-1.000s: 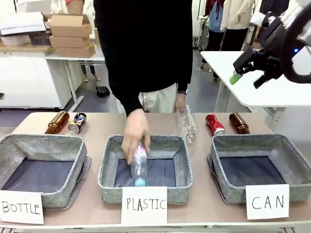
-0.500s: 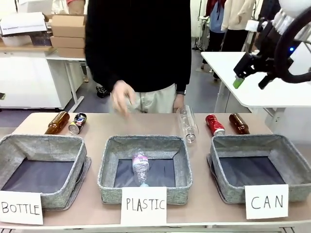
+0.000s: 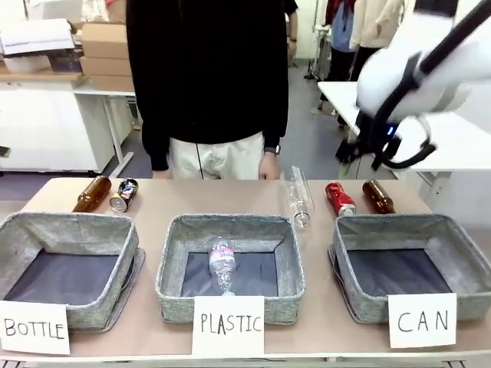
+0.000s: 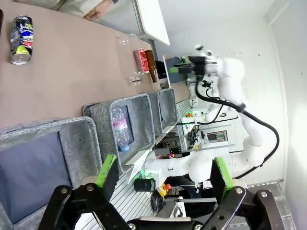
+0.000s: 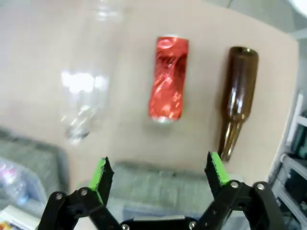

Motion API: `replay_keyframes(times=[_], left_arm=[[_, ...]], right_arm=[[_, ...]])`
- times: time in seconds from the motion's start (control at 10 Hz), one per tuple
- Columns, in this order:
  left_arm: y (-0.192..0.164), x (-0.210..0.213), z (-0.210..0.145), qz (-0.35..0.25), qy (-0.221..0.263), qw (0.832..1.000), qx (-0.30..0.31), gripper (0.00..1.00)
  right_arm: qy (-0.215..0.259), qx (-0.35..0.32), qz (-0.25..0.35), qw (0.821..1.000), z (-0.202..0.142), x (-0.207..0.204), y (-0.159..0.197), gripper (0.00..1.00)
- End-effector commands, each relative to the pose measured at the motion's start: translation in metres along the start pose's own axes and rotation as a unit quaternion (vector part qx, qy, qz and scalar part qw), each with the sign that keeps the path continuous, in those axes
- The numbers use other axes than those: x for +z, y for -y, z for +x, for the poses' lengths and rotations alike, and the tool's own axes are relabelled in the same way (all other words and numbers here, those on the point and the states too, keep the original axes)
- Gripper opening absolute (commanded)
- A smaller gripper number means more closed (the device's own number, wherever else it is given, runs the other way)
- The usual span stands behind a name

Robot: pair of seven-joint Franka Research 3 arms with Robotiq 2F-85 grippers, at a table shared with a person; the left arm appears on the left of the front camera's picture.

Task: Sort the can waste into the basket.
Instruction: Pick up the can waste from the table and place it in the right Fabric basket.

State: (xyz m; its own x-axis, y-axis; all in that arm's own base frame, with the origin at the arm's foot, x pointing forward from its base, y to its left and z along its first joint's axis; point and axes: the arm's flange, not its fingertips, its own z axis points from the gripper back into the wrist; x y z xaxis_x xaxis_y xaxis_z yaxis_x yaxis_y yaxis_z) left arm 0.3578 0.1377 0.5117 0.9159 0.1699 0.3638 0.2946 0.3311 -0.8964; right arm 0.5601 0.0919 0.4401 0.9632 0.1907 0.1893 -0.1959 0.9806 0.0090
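Observation:
The dented red can (image 3: 338, 197) lies on the table just behind the basket (image 3: 387, 222) carded "CAN" (image 3: 422, 320). In the right wrist view the red can (image 5: 168, 85) lies straight ahead, beyond the basket's grey rim (image 5: 139, 176). My right gripper (image 5: 159, 171) is open with nothing between its fingers. It hangs above and behind the red can in the front view (image 3: 360, 149). The dark printed can (image 3: 123, 194) lies at the far left, apart from both grippers. My left gripper (image 4: 164, 177) is open, held high on the near side of the baskets, with the dark can (image 4: 21, 32) far off.
A brown bottle (image 3: 377, 195) lies right of the red can and a clear bottle (image 3: 298, 195) left of it. Another brown bottle (image 3: 90, 193) lies beside the dark can. The "PLASTIC" basket (image 3: 173, 261) holds a plastic bottle (image 3: 222, 264). A person (image 3: 211, 77) stands at the far side.
The person let the plastic bottle go into the middle basket and drew the hand back. My right arm swung left and down toward the red can.

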Motion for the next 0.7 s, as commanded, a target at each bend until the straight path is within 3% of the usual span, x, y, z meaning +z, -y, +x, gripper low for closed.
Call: replay_keyframes(times=[0.0, 0.1, 0.2, 0.3, 0.5, 0.6], left_arm=[[0.001, 0.002, 0.0, -0.007, 0.0, 1.0, -0.012, 1.0], [0.001, 0.002, 0.0, -0.007, 0.0, 1.0, -0.012, 1.0], [0.001, 0.002, 0.0, -0.007, 0.0, 1.0, -0.012, 1.0], [0.001, 0.002, 0.0, -0.007, 0.0, 1.0, -0.012, 1.0], [0.001, 0.002, 0.0, -0.007, 0.0, 1.0, -0.012, 1.0], [0.001, 0.002, 0.0, -0.007, 0.0, 1.0, -0.012, 1.0]], right_arm=[[-0.04, -0.032, -0.047, 0.998, 0.025, -0.031, -0.007, 1.0], [-0.032, -0.041, -0.033, 0.998, 0.024, -0.056, -0.008, 1.0], [-0.074, -0.051, 0.011, 0.996, 0.021, -0.068, -0.01, 1.0], [-0.038, -0.016, -0.027, 0.999, 0.017, -0.066, 0.0, 1.0], [-0.058, -0.026, -0.018, 0.998, 0.017, -0.085, -0.004, 1.0], [-0.04, 0.002, -0.01, 0.999, 0.03, -0.1, -0.001, 1.0]])
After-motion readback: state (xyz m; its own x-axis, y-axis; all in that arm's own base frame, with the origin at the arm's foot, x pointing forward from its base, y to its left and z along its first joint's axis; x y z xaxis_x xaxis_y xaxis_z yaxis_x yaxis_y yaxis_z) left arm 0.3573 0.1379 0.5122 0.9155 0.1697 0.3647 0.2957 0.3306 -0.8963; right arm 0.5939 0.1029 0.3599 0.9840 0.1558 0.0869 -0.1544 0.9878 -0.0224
